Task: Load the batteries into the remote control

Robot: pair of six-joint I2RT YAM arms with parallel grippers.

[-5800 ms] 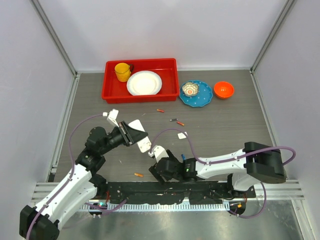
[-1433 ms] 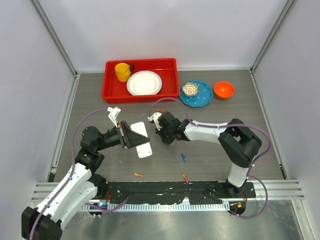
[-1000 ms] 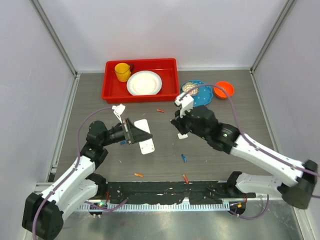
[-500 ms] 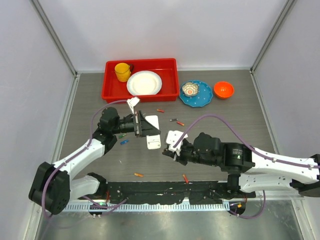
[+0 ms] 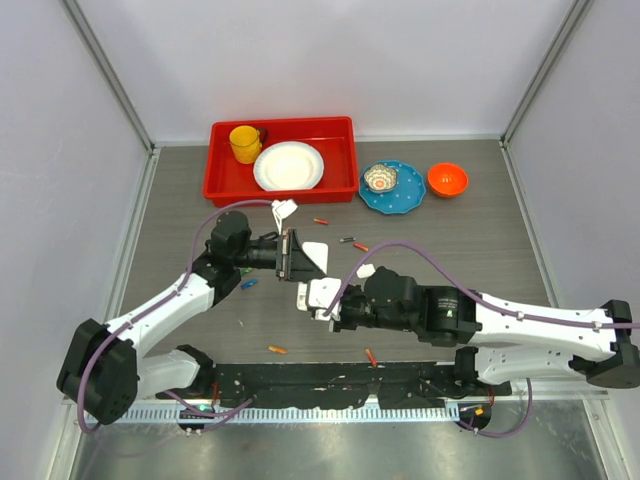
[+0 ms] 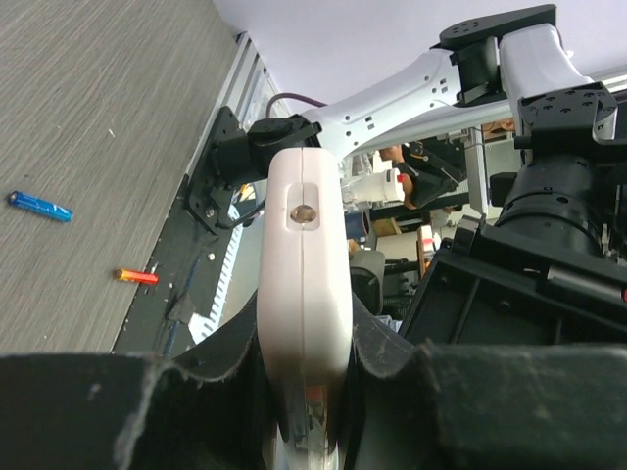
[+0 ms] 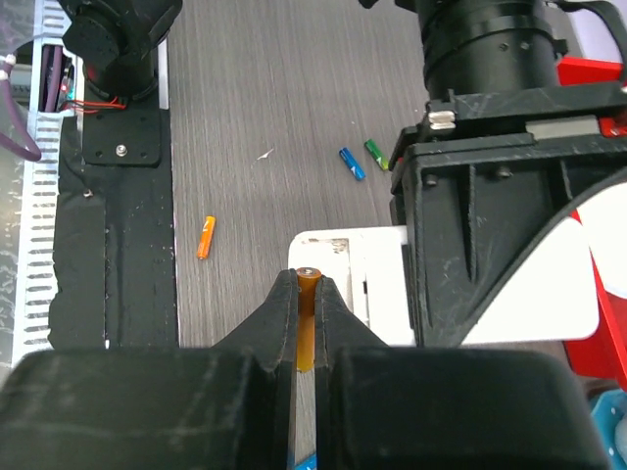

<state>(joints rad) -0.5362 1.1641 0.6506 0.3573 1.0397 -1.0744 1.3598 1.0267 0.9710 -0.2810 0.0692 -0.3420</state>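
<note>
The white remote control [image 6: 304, 259] is held clamped edge-on in the left gripper [image 5: 292, 257] above the middle of the table [image 5: 450, 255], so that one end is offered to the other arm. An orange battery [image 7: 308, 281] is pinched lengthwise in the right gripper [image 7: 307, 304] with its tip aimed at that end, apparently for insertion. Spare batteries [image 7: 206, 237] are scattered loose toward the table's near edge.

Grey wood-grain on the surface [image 5: 450, 260], plain white on the remote control [image 6: 304, 264]. Among the batteries, an orange battery [image 7: 307, 323] with a silvery tip, a blue battery [image 7: 351, 164], a green battery [image 7: 376, 153]. Red for the tray [image 5: 222, 190], yellow for the mug [image 5: 244, 143], white for the round plate [image 5: 289, 166], blue with pale dots for the dotted plate [image 5: 405, 200], orange for the bowl [image 5: 447, 179].
</note>
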